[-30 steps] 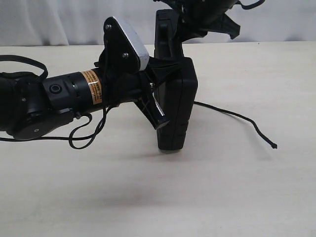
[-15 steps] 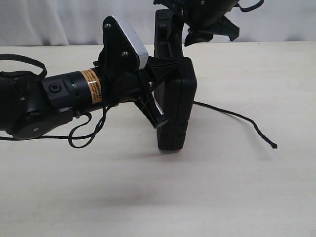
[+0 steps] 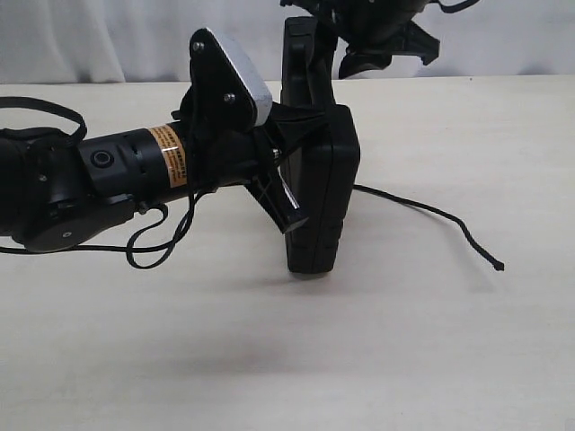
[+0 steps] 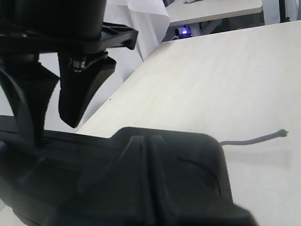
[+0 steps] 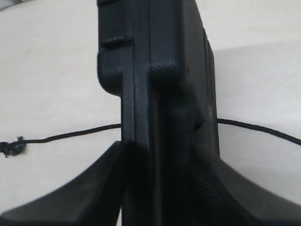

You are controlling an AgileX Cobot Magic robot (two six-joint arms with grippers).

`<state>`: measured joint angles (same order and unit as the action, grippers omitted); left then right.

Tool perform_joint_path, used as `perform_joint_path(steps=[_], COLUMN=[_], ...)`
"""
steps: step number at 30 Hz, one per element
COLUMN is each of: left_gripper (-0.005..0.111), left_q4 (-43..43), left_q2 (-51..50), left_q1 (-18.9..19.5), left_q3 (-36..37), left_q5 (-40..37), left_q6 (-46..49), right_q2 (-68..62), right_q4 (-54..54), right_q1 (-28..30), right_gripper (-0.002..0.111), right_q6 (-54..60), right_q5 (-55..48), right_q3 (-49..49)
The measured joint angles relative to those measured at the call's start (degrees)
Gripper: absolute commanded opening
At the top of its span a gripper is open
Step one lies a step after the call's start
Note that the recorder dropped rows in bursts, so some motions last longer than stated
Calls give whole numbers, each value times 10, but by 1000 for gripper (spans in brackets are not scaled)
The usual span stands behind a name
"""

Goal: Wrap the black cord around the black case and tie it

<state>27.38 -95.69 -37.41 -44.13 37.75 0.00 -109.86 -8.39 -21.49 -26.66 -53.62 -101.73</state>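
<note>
The black case [image 3: 322, 193] stands upright on one edge on the table. My left gripper [image 3: 292, 171] reaches in from the left and is shut, empty, against the case's side, so the case [image 4: 155, 179] fills the left wrist view. From above, my right gripper [image 3: 323, 54] straddles the case's top edge [image 5: 157, 70]. It is open, and one fingertip [image 3: 361, 63] stands just clear of the case. The black cord [image 3: 422, 208] runs out from under the case to the right and ends in a knotted tip [image 3: 499, 267]. The cord [image 5: 70, 135] shows on both sides of the case.
The pale wooden table [image 3: 359, 359] stretches to a white backdrop [image 3: 108, 36]. A thin black loop [image 3: 153, 251] hangs under the left arm; I cannot tell whether it is cord or cable. Another table [image 4: 211, 9] stands beyond this one.
The right gripper's fingertip beside the case top has moved away from the case and up a little, leaving a gap. The left gripper, case and cord have not moved.
</note>
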Motion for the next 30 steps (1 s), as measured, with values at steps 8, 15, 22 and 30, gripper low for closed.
perform_joint_path(steps=[8,15,22,30], left_gripper=[0,0,0,0], left_q4=[0,0,0,0], left_q2=[0,0,0,0], left_q1=[0,0,0,0], left_q3=[0,0,0,0], left_q5=[-1,-1,-1,-2], left_q6=[0,0,0,0], right_q2=[-6,-8,-33,-39], right_q4=[-35,-75,-59,-54], right_q1=[0,0,0,0], right_gripper=[41,41,41,40], right_q6=[24,65,67,67], right_q5=[-3,3,-15,-15], right_q3=[0,0,0,-7])
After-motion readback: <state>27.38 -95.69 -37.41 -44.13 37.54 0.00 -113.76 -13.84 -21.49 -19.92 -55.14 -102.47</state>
